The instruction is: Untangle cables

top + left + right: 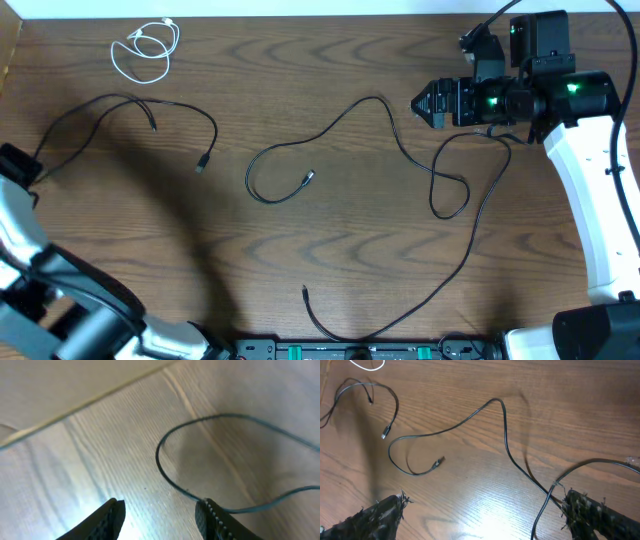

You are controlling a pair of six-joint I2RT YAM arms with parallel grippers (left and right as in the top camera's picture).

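Wooden table (330,250), left claw (160,507) gaping and empty with a black cord (165,467) looping just ahead, right claw (485,500) spread wide, second cord (547,495) well below the fingertips.

Thin black cable (158,460): lying on wood-grain tabletop (90,450), curved in an open loop, both runs leaving at the right edge. Left gripper (160,510): low in frame, jaws parted, wood showing between; both fingertips well above the loop's lower run.
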